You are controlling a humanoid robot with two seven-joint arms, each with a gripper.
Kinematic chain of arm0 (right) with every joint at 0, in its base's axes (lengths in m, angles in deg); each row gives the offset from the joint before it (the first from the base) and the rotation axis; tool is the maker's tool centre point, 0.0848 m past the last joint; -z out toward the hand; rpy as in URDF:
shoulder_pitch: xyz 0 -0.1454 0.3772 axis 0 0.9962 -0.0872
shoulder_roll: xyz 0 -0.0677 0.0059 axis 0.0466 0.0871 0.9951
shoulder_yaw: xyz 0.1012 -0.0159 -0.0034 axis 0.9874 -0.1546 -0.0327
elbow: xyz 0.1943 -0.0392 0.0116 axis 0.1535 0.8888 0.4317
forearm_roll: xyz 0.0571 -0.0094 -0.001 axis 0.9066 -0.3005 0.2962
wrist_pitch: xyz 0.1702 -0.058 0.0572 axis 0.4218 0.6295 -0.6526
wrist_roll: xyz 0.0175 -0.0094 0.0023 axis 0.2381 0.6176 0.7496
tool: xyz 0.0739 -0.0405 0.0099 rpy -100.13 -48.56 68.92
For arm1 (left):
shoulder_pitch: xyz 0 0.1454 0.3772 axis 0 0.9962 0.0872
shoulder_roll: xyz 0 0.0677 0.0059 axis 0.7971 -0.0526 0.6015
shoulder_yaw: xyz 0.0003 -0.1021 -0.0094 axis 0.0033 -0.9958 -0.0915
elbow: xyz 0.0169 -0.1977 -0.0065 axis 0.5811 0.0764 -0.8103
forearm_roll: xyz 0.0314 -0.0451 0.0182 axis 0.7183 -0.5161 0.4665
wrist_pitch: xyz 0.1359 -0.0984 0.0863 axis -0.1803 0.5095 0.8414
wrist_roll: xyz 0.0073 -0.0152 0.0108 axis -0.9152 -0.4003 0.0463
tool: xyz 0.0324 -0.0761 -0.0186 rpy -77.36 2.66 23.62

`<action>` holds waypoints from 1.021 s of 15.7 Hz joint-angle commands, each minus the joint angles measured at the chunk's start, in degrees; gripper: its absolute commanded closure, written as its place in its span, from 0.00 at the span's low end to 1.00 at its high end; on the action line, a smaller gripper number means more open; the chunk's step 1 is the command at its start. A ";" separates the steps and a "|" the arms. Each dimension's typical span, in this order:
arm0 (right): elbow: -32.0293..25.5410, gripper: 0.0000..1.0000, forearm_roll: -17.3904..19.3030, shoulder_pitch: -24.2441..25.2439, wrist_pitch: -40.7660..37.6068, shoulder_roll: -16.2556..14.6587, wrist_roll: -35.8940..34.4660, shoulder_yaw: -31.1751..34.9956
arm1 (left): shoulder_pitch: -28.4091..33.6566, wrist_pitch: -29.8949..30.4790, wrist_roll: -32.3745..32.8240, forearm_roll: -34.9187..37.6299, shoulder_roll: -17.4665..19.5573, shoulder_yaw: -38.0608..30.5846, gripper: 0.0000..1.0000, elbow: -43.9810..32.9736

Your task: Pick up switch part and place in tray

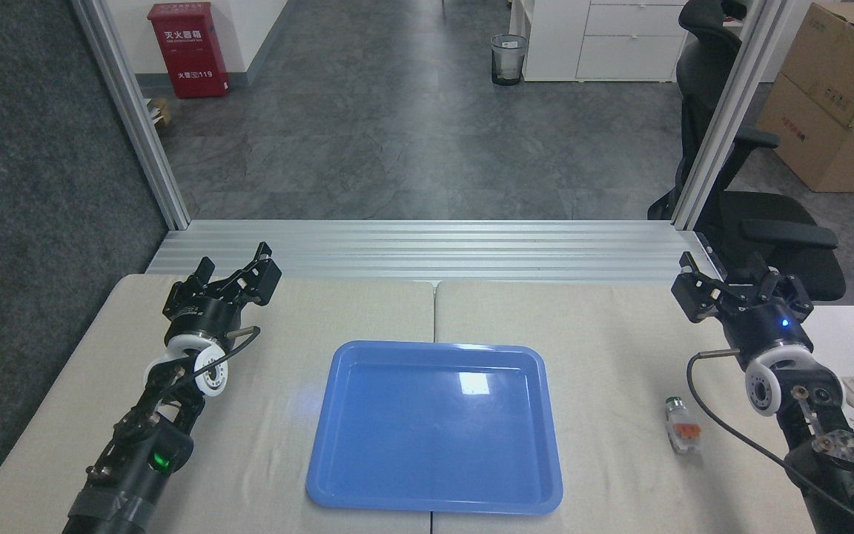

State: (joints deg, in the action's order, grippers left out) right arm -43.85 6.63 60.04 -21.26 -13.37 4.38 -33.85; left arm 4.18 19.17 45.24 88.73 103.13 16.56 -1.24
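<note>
Switch part (682, 429) lies on table right of tray (338, 460).

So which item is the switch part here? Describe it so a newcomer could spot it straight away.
Start at the blue tray in the middle of the table; the switch part lies on the cloth to its right, beside the right arm. It is a small whitish block with an orange middle and a green-and-silver end, the only loose small item there.
</note>
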 commanded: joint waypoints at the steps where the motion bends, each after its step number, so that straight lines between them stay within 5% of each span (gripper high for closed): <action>1: -0.03 0.02 -0.03 0.04 -0.03 0.18 0.00 0.00 | 0.00 0.01 0.02 0.00 0.00 0.00 0.00 -0.05; 12: -0.21 0.02 0.06 0.13 -0.03 0.27 0.00 -0.08 | 0.00 0.01 0.02 0.00 0.00 0.00 0.00 -0.05; 16: -4.15 0.02 0.14 7.75 -0.39 -0.44 0.00 0.18 | 0.00 0.01 0.02 0.00 0.00 0.00 0.00 0.04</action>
State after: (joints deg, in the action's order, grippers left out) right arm -44.57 6.68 61.98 -21.55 -13.30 4.36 -33.87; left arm 4.19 19.17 45.24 88.73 103.13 16.56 -1.22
